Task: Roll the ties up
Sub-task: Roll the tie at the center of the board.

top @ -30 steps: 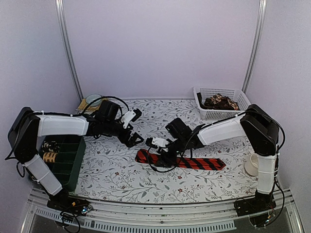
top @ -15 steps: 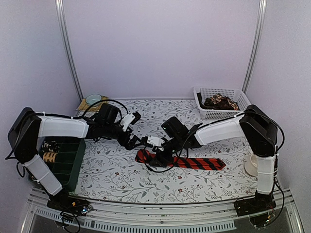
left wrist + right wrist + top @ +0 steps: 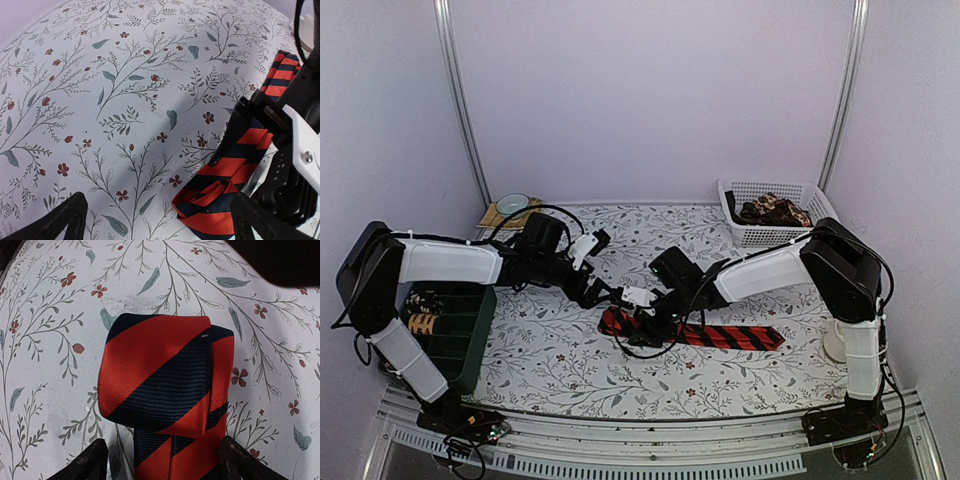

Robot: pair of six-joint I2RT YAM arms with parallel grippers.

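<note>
Surface: You have a table under a white cloth [image 3: 550, 350] printed with grey-green sprigs and small red flowers.
Room: Plain pale walls [image 3: 650, 100] close you in on three sides, with a metal pole [image 3: 460, 100] at each back corner.
Back right: A white basket [image 3: 745, 238] holds a heap of brown-patterned ties [image 3: 775, 210].
Left edge: A dark green bin [image 3: 470, 340] holds two small coils [image 3: 423, 322].
Other items: You can see a bowl [image 3: 512, 203] at the back left and a white cup [image 3: 837, 345] at the right edge.
Red tie [image 3: 720, 335]: It lies flat across the middle of the cloth, red with dark diagonal stripes. Its left end is folded over on itself.
Left gripper [image 3: 157, 212]: Your jaws are spread wide and hold nothing. They hover over bare cloth just beside the folded end.
Right gripper [image 3: 162, 452]: Your jaws are apart and straddle the strip just behind the fold, one finger [image 3: 92, 460] on each side. You cannot tell whether the pads touch the fabric.
Grippers together: They face each other closely over the tie's left end.
</note>
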